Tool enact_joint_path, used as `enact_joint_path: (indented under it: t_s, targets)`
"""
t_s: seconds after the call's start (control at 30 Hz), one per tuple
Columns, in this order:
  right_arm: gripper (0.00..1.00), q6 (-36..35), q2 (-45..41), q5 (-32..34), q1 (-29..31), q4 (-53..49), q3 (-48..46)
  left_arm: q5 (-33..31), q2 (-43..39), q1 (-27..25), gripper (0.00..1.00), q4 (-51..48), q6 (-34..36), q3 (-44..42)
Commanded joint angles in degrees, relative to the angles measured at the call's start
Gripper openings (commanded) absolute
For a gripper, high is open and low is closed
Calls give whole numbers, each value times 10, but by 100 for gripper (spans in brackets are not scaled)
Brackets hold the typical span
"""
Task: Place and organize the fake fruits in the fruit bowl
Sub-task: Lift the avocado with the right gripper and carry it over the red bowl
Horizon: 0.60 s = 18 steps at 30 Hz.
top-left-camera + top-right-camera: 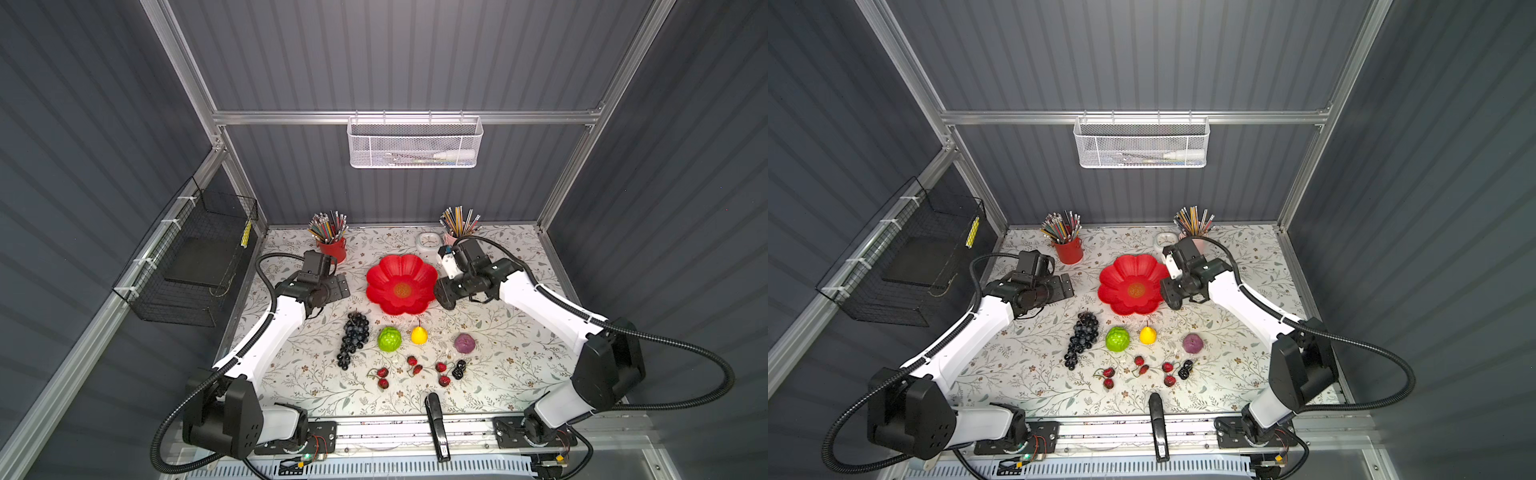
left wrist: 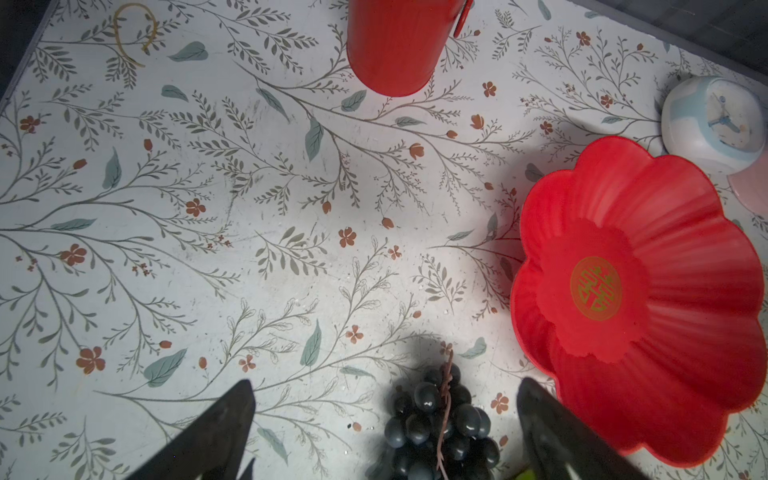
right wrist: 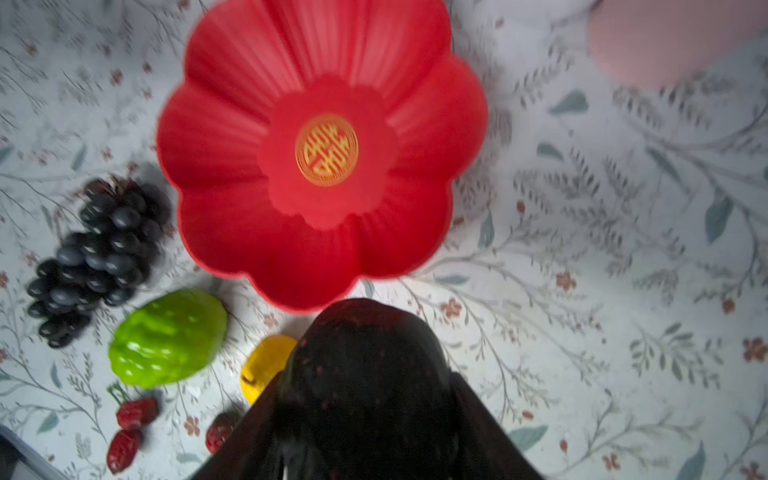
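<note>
The red flower-shaped fruit bowl (image 1: pixel 384 272) (image 1: pixel 1117 270) stands empty at mid-table. In front of it lie a dark grape bunch (image 1: pixel 353 340), a bumpy green ball (image 1: pixel 389 338), a yellow pear (image 1: pixel 419 335), a purple round fruit (image 1: pixel 464 343), red cherries (image 1: pixel 380 377) and a tiny black cluster (image 1: pixel 459 369). My right gripper (image 1: pixel 444 293) (image 3: pixel 365 395) hangs beside the bowl's right rim, shut on a dark avocado (image 3: pixel 365 340). My left gripper (image 1: pixel 338 286) (image 2: pixel 384 386) is open and empty, left of the bowl, with the top of the grape bunch (image 2: pixel 436 415) below it.
A red pencil cup (image 1: pixel 332 249) stands at the back left; a pink pencil cup (image 1: pixel 451 239) and a small white clock (image 1: pixel 427 241) stand behind the bowl. A black stapler (image 1: pixel 436 424) lies at the front edge. A black wire basket (image 1: pixel 191 257) hangs on the left wall.
</note>
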Motion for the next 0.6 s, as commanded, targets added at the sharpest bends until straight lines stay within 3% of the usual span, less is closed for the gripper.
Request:
enact_joint_path:
  t_s: [0.0,0.43,0.57]
  targets:
    - [42,-5,51,-21,-1,-13,61,-8,-21,-1,99,-7,-11,-14]
    - [41,-51,304,0,7,-66,349,-5,-54,-1,99,-11,-15,-32]
    - [41,-58,353,1,9,-93,396,-4,-58,-1,99,-15,-22,-35]
